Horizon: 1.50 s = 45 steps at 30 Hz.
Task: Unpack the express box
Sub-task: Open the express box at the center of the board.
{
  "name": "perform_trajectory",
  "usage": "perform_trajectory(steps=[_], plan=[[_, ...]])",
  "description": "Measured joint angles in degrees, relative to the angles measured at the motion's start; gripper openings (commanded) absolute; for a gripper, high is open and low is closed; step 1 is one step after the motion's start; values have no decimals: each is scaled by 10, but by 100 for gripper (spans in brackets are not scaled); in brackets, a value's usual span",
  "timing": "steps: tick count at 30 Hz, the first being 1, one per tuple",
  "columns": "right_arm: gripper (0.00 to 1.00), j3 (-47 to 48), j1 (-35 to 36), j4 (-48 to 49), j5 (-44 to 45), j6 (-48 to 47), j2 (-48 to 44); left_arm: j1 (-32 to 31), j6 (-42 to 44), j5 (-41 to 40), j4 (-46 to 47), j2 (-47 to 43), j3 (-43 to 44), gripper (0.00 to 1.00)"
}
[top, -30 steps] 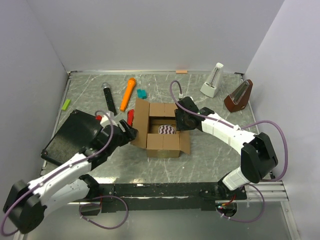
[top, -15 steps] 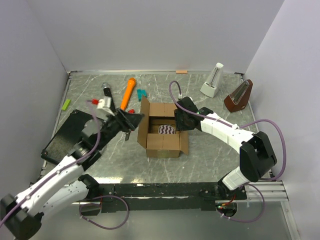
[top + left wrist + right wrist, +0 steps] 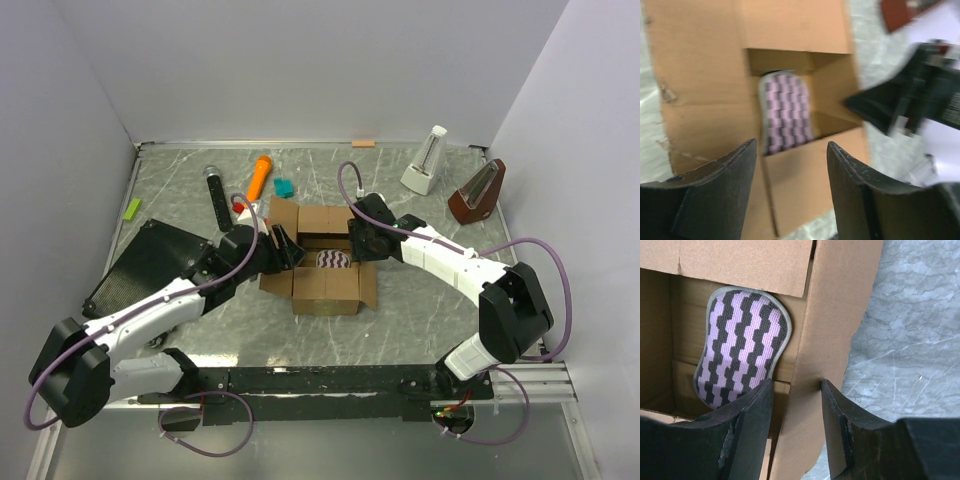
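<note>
On the grey table (image 3: 420, 310) the express box (image 3: 325, 285), mid-frame, stands opened, the striped pad (image 3: 333, 259) not yet out; left gripper (image 3: 792, 145) spread and empty, right gripper (image 3: 796, 382) astride its wall, grip unclear.

The grey marbled tabletop (image 3: 420, 310) carries the open express box (image 3: 327, 290) mid-table, a flat black case (image 3: 140, 265) at the left, an orange cylinder (image 3: 259, 176) and black stick (image 3: 214, 188) behind, and a white metronome (image 3: 425, 160) and brown metronome (image 3: 476, 192) far right
</note>
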Motion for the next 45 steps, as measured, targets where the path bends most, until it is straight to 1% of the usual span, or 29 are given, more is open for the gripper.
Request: perform_trajectory(steps=[3,7,10,13,15,18,22,25,26,28,29,32,36,42,44,45], plan=[[51,0,0,1,-1,0,0,0,1,-33,-21,13,0,65],[50,0,0,3,-4,0,0,-1,9,-59,-25,35,3,65],[49,-5,0,9,-5,0,0,-1,19,-75,-27,61,9,62],[45,-17,-2,18,-8,0,-2,0,31,-87,-31,84,13,56],[43,-34,-4,30,-13,3,-9,0,46,-91,-41,112,29,47],[40,-60,-6,50,-26,10,-24,2,59,-90,-47,149,51,39],[37,-100,-6,85,-48,30,-55,3,78,-71,-49,183,74,33],[38,-123,-7,99,-64,45,-75,4,104,-52,-49,189,83,27],[41,-131,-6,104,-68,50,-82,5,117,-46,-49,192,86,23],[52,-143,-3,103,-75,60,-96,6,155,-29,-51,199,99,19],[59,-148,1,101,-78,64,-103,7,178,-22,-57,205,109,18],[73,-151,11,82,-82,68,-126,9,238,-6,-67,215,134,16],[80,-151,22,50,-66,63,-187,9,330,33,-73,227,165,16],[81,-142,24,40,-21,23,-264,9,437,108,-84,256,187,15],[85,-133,26,39,4,2,-271,6,462,135,-104,279,204,15],[89,-127,28,38,18,-8,-270,5,473,148,-115,293,216,15]])
